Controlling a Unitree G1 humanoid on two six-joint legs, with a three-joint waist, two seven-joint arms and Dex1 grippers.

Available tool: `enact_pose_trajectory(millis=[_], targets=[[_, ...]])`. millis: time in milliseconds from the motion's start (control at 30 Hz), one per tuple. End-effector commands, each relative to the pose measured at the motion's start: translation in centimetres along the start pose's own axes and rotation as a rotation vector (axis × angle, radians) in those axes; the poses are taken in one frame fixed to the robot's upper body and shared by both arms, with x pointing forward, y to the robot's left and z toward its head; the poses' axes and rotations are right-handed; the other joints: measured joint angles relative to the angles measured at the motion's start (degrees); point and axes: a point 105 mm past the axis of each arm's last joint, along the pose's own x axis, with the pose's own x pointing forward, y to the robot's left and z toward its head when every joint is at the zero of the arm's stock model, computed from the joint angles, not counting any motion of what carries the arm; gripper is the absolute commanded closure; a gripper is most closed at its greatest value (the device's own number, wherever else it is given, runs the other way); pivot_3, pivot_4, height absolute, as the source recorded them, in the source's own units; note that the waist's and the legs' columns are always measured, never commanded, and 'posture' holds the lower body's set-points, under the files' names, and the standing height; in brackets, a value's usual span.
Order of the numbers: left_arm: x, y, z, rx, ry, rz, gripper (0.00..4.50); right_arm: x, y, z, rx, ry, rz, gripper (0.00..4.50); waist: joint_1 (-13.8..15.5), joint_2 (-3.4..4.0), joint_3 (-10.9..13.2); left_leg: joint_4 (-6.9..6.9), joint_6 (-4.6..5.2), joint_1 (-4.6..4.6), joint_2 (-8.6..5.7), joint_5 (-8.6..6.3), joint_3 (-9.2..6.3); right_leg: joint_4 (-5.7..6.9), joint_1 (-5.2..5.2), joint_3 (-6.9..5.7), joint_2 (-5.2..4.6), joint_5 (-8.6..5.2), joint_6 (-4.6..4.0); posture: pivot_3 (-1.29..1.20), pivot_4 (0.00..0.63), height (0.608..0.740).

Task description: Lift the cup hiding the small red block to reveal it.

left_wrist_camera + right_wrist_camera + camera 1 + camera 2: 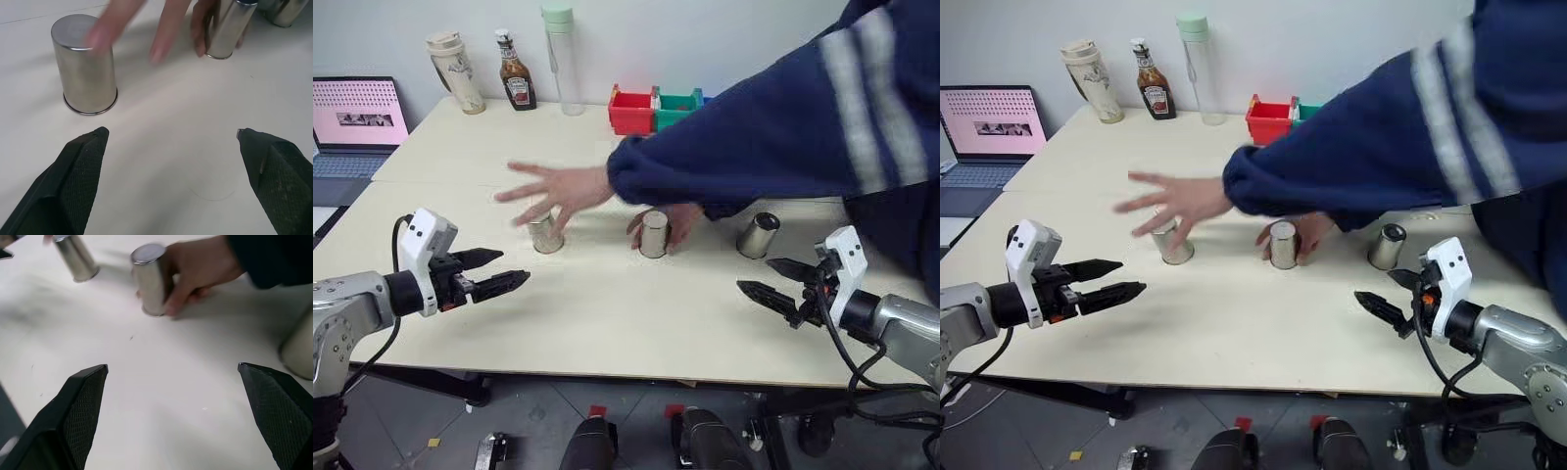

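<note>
1. Head views: the left gripper (pixel 499 271) and the right gripper (pixel 771 281) hover over the pale table (pixel 607 323), fingers spread wide, holding nothing.
2. Left wrist view: ahead stands an inverted shiny silver metal cup (pixel 87 66), blurred fingers (pixel 161 34) crossing it.
3. Right wrist view: ahead, a person's hand (pixel 195 271) grips the middle silver cup (pixel 149 279); a third cup (pixel 298 350) is cut off.
4. The small red block is hidden.

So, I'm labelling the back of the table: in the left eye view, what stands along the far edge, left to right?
Laptop → beige tumbler → ketchup bottle → clear bottle with green cap → red bin → green bin.
</note>
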Motion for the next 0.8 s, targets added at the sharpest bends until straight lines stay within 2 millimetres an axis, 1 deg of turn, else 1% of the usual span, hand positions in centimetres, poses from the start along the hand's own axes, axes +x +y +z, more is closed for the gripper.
enact_pose_trajectory(millis=[33,67,100,167,267,333,400,500,567,667,800], targets=[[0.5,-2.0,2.0,0.140,-0.056,-0.057,0.03,2.2,1.5,0.5,-0.060,-0.042,0.061,0.00,0.0,-0.02,0.0,0.01,0.00,0.00,0.00,0.00,0.00,0.00,0.00,0.00,0.00,0.00,0.00,0.00,0.150,0.740],[0.6,-2.3,2.2,0.156,-0.068,-0.061,0.03,2.8,1.5,0.5,-0.059,-0.051,0.066,0.00,-0.1,-0.02,0.0,0.01,0.00,0.01,0.01,0.00,0.01,0.00,0.00,0.01,0.00,0.00,0.00,0.00,0.150,0.740],[0.8,-2.8,2.2,0.197,-0.073,-0.071,0.03,3.7,1.5,0.6,-0.061,-0.067,0.066,0.00,-0.2,-0.02,0.0,0.02,0.00,0.04,0.00,0.00,0.03,0.01,0.00,0.02,0.00,0.00,0.00,0.00,0.150,0.740],[1.5,-4.3,2.1,0.241,-0.106,-0.101,0.03,6.1,1.1,0.6,-0.080,-0.095,0.055,0.00,-0.3,-0.04,0.0,0.04,-0.01,0.07,0.01,0.01,0.09,0.04,0.02,0.03,0.01,0.01,0.01,0.00,0.150,0.740],[2.3,-6.2,2.0,0.235,-0.181,-0.131,0.03,9.3,-0.3,1.2,-0.094,-0.157,-0.024,0.00,-0.2,-0.02,0.0,0.04,-0.01,0.15,-0.01,0.01,0.23,0.07,0.03,0.06,0.01,0.03,0.03,0.00,0.150,0.740],[2.6,-6.8,1.8,0.241,-0.200,-0.135,0.03,10.8,-0.8,1.6,-0.092,-0.186,-0.046,0.00,-0.2,-0.02,0.0,0.05,-0.01,0.11,-0.01,0.01,0.22,0.09,0.00,0.08,0.01,0.05,0.03,0.00,0.150,0.740],[3.0,-7.2,1.4,0.251,-0.206,-0.142,0.03,12.3,-1.4,1.7,-0.062,-0.202,-0.064,0.00,0.0,-0.03,0.0,0.04,-0.01,0.08,-0.02,0.01,0.14,0.10,-0.02,0.08,0.04,0.15,-0.15,0.00,0.150,0.740],[3.4,-7.5,0.8,0.253,-0.204,-0.143,0.03,14.4,-1.3,1.3,-0.058,-0.194,-0.032,0.00,0.0,-0.02,0.0,0.03,-0.02,0.07,-0.01,0.01,0.13,0.10,-0.02,0.06,0.15,0.22,-0.27,0.00,0.150,0.740],[3.5,-7.2,0.7,0.248,-0.208,-0.130,0.03,15.5,-0.9,1.5,-0.058,-0.200,0.004,0.00,-0.1,-0.03,0.0,0.04,-0.01,0.08,-0.04,0.01,0.14,0.12,-0.01,0.05,0.16,0.22,-0.28,0.00,0.150,0.740],[3.5,-6.9,0.6,0.244,-0.208,-0.120,0.03,16.5,-0.6,1.8,-0.072,-0.207,0.030,0.00,-0.1,-0.03,0.0,0.04,-0.01,0.09,-0.04,0.01,0.15,0.14,-0.01,0.03,0.16,0.23,-0.28,0.00,0.150,0.740],[4.0,-7.4,0.3,0.239,-0.210,-0.132,0.03,17.8,-1.3,2.2,-0.077,-0.216,0.013,0.00,-0.2,-0.02,0.0,0.04,-0.01,0.13,-0.04,0.01,0.17,0.20,-0.02,0.00,0.16,0.23,-0.28,0.00,0.150,0.740]])
